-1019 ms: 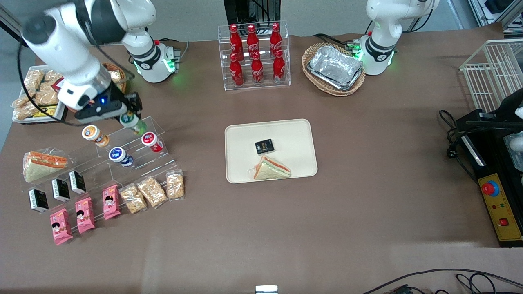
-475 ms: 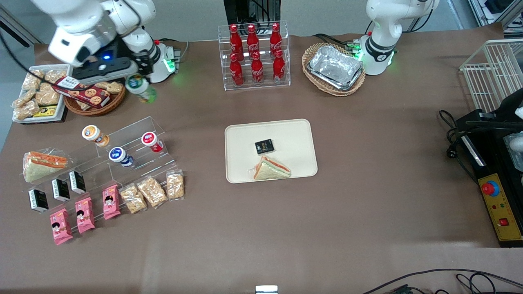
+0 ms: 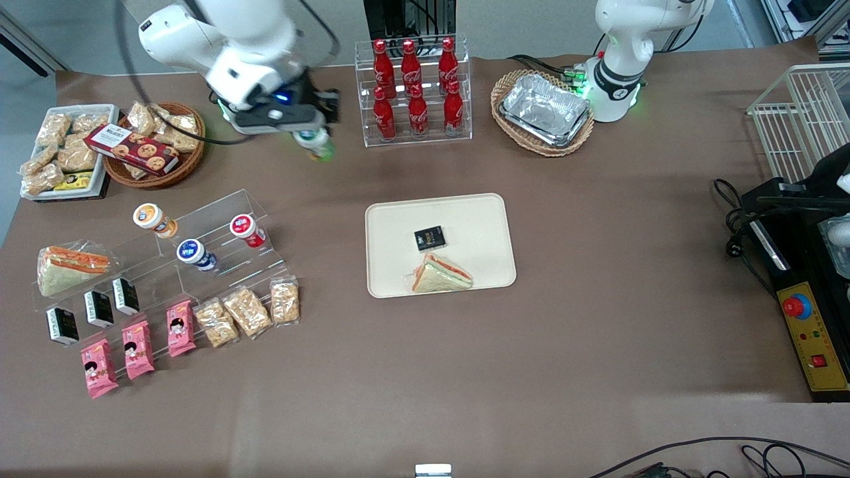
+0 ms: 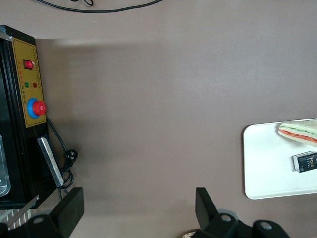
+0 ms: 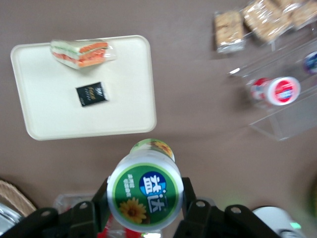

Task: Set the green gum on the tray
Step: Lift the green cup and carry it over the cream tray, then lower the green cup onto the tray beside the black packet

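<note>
My right gripper [image 3: 315,136] is shut on the green gum [image 3: 316,143], a small green bottle with a white lid and green label, and holds it in the air above the brown table, beside the cola rack. In the right wrist view the gum [image 5: 145,191] sits between the two black fingers [image 5: 101,198] of the gripper [image 5: 145,198], lid toward the camera. The cream-beige tray [image 3: 478,219] lies nearer to the front camera than the gripper, with a sandwich [image 3: 441,274] and a small black packet [image 3: 429,238] on it. The tray also shows in the right wrist view [image 5: 124,99].
A clear rack of red cola bottles [image 3: 413,89] stands close beside the gripper. A wicker basket of snacks [image 3: 156,143] is toward the working arm's end. A clear stepped stand [image 3: 219,245] holds orange [image 3: 153,219], blue [image 3: 194,254] and red [image 3: 247,230] bottles. A basket of foil trays [image 3: 544,109] stands toward the parked arm.
The gripper lifted the green gum off the clear stand, rose, and carried it sideways past the wicker basket to beside the cola rack.
</note>
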Robot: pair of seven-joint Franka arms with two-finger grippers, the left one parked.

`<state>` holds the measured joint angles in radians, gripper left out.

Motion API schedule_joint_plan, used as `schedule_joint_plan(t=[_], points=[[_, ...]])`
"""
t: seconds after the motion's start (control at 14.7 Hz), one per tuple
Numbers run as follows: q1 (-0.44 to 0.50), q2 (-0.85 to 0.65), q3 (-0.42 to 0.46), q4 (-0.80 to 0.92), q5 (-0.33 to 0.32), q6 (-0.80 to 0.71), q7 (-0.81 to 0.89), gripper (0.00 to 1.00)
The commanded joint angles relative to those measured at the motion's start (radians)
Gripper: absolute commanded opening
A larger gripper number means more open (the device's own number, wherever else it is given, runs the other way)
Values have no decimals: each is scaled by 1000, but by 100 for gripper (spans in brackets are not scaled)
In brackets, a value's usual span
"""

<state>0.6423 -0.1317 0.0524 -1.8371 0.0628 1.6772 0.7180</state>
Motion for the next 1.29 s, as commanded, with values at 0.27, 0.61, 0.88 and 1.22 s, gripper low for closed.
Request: schedule_joint_plan(t=[0.27,0.61,0.88,1.22], points=[[140,256,-14,-68,0,375,302,39],[209,400,-16,-143,-1,651,411,39],[226,468,-16,-157,-4,748,425,39],[212,469,-17,-209,-66,782,407,39]])
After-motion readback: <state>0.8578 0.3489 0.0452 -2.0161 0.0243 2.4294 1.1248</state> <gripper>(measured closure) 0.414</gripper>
